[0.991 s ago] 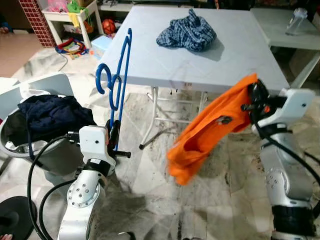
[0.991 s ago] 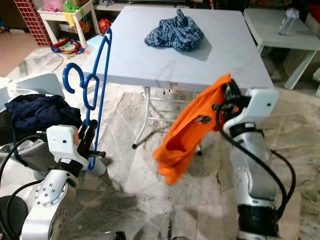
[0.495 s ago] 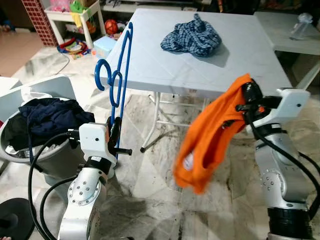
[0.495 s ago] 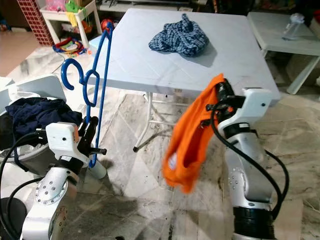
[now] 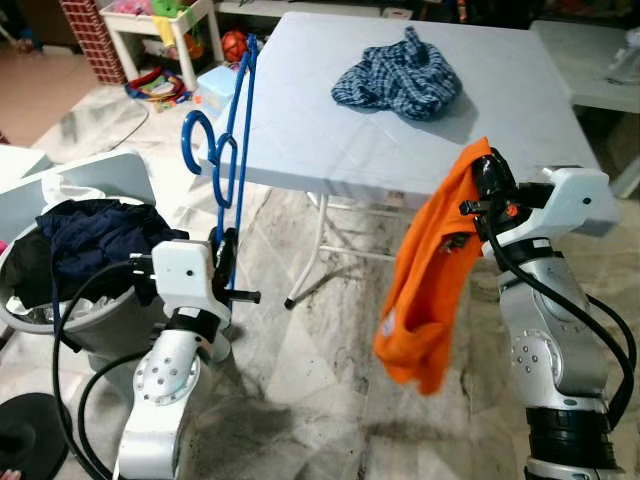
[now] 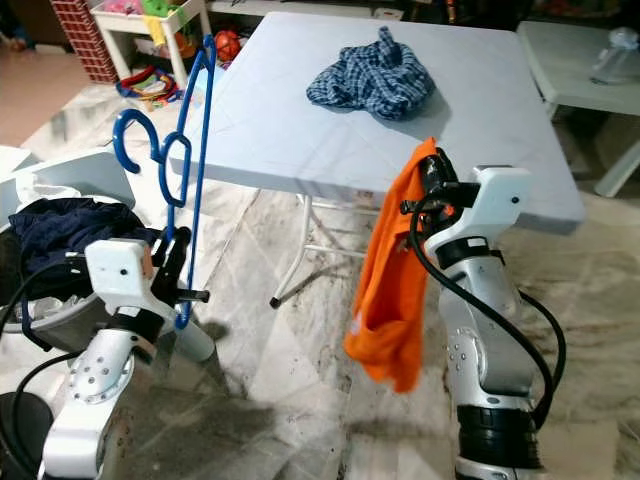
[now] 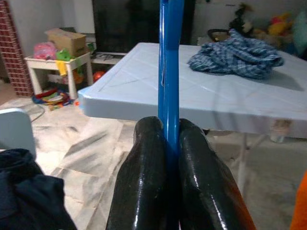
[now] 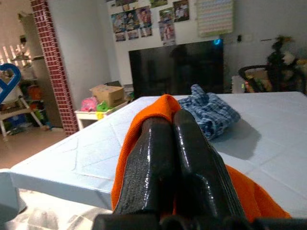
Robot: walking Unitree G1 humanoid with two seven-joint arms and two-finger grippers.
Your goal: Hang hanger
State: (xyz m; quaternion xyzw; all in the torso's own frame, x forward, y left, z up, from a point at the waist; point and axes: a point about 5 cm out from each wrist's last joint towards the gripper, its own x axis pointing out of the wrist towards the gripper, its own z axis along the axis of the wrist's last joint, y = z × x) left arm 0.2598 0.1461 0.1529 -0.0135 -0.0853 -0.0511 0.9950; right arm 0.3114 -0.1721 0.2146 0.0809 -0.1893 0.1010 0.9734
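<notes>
Shirt [image 5: 430, 280] now hangs straight, swing settled | right gripper [image 5: 482, 178] jaws clamped on shirt by bench [image 5: 330, 140] edge | left gripper [image 5: 226, 262] jaws clamped on upright hanger [image 5: 228, 150]

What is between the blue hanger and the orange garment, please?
Between the blue hanger in the left gripper and the orange garment in the right gripper, the eye views show the white table's near edge, its metal legs and marble floor.
</notes>
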